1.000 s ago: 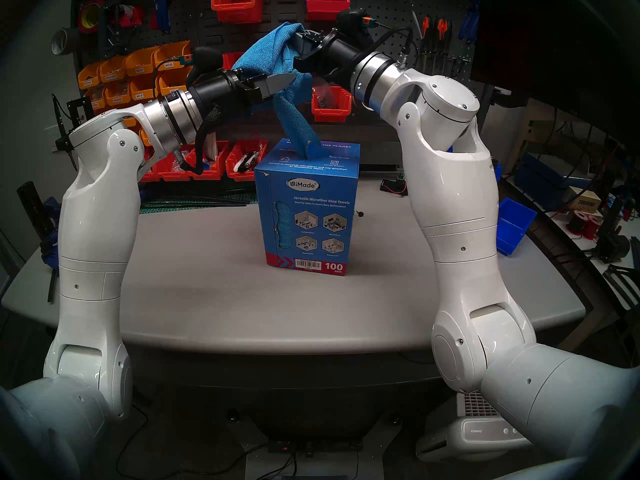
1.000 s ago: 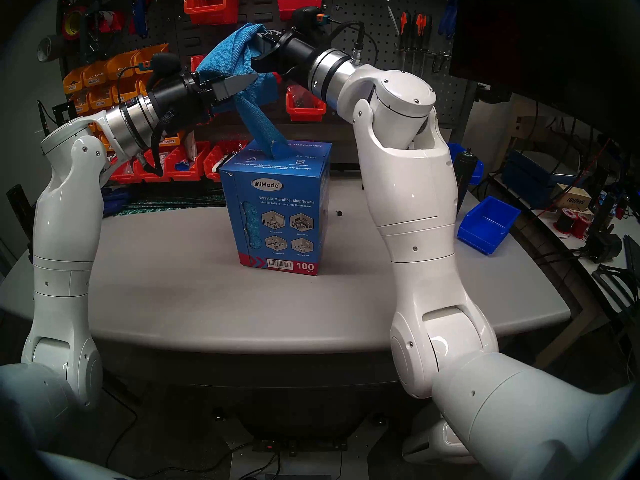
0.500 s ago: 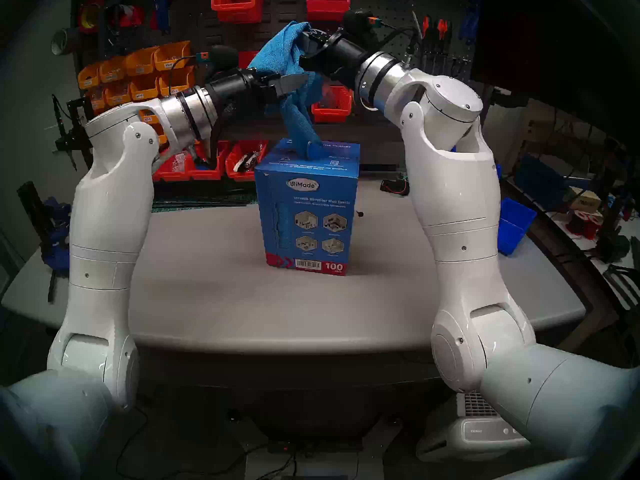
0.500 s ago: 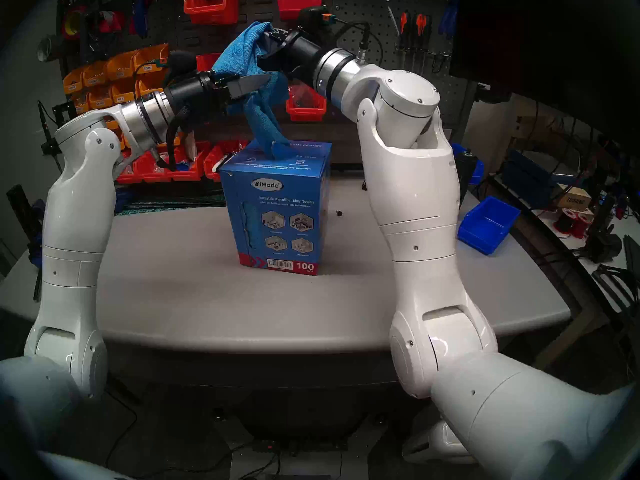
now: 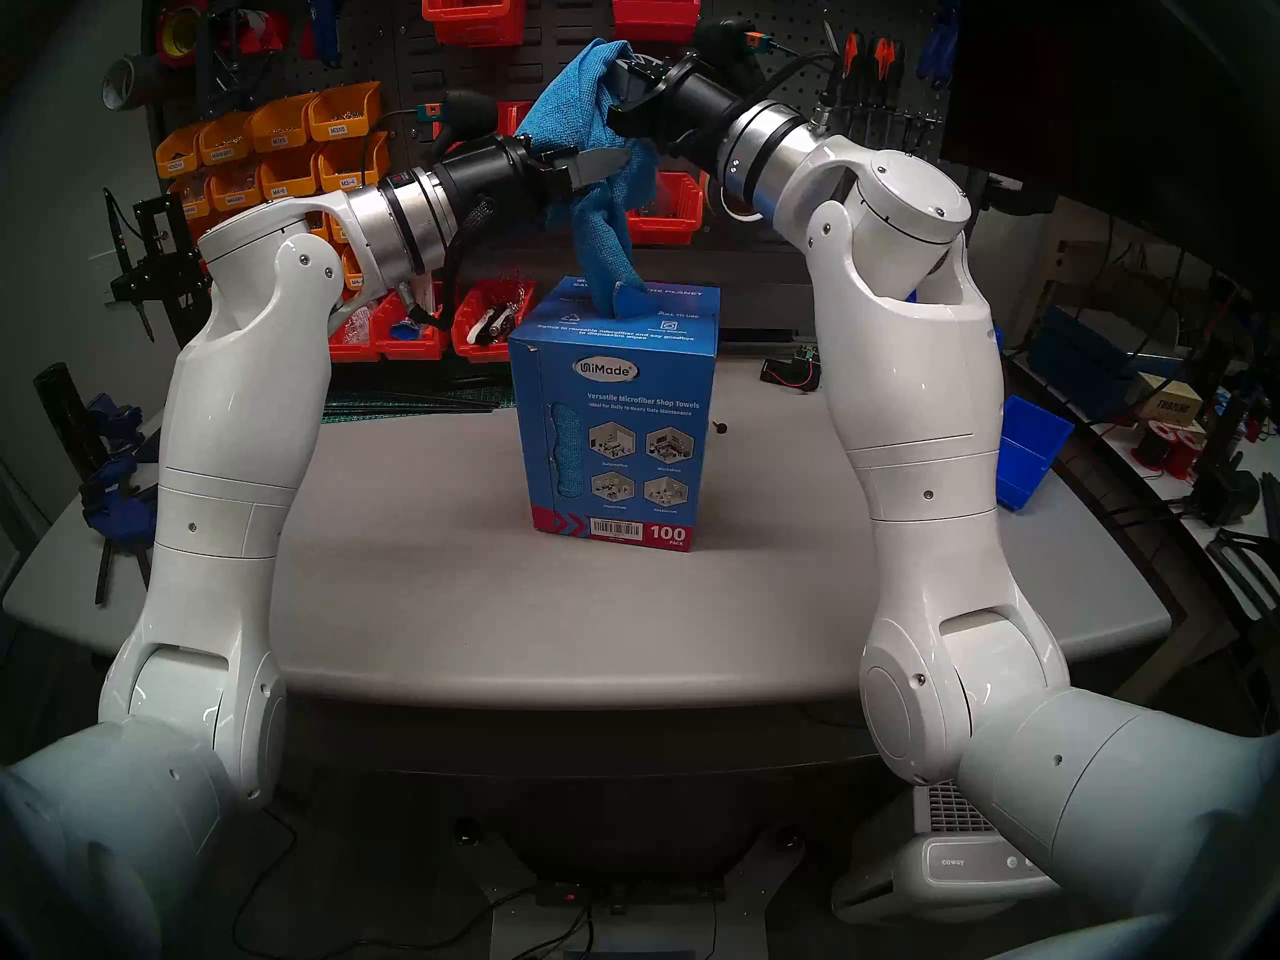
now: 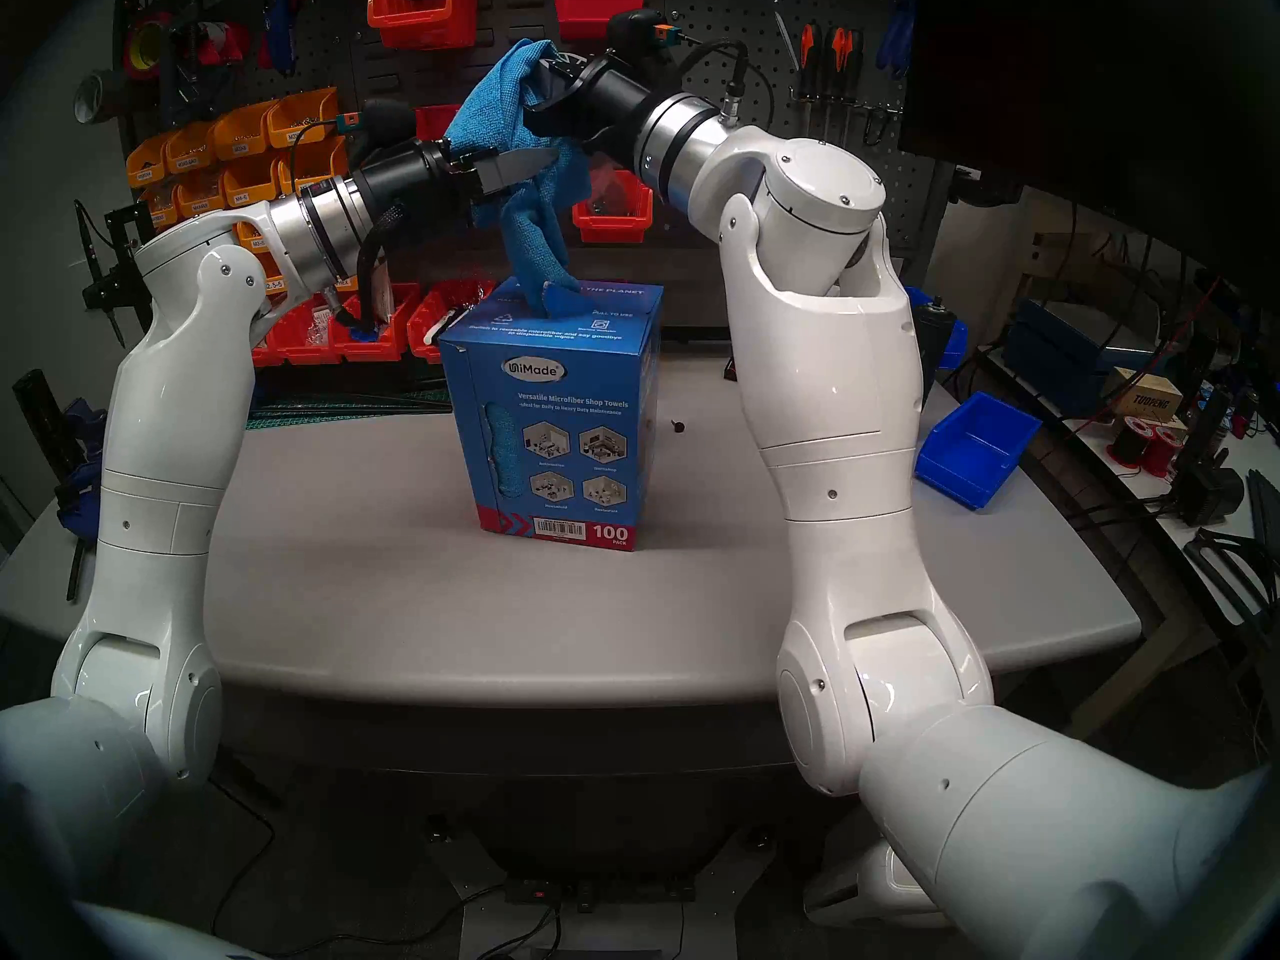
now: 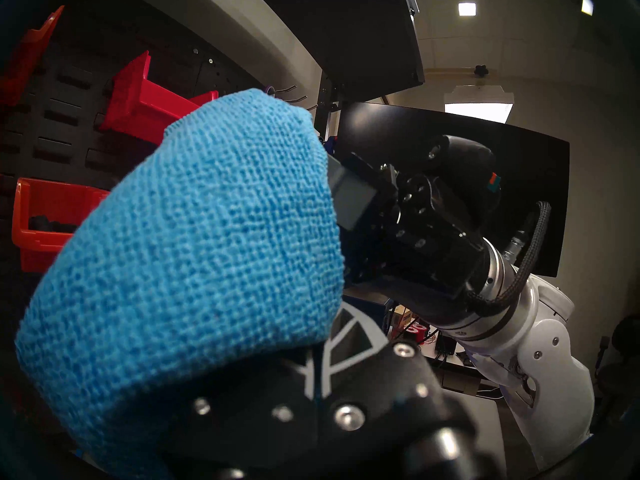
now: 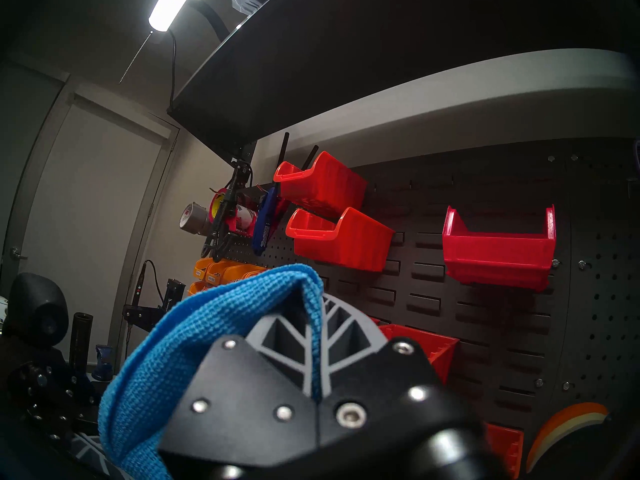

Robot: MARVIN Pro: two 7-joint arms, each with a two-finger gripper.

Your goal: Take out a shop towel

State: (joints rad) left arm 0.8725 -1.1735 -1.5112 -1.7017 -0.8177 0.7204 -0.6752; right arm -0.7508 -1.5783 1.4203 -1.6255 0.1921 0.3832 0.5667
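Note:
The blue shop towel hangs bunched above the tall blue cardboard box. Its lower end runs down into the slot in the box's top. My left gripper comes in level from the left and is shut on the towel's middle. My right gripper is higher, reaching in from the right, shut on the towel's top fold. In the left wrist view the towel fills the left half, over my left gripper. In the right wrist view the towel drapes over my right gripper.
Behind the box a pegboard carries red bins and orange bins, with screwdrivers at its right. A blue bin sits at the table's right edge. A small black knob lies right of the box.
Both grippers have shifted to the right with the towel, the left arm farther. The towel now hangs more steeply over the box. The box has stayed put.

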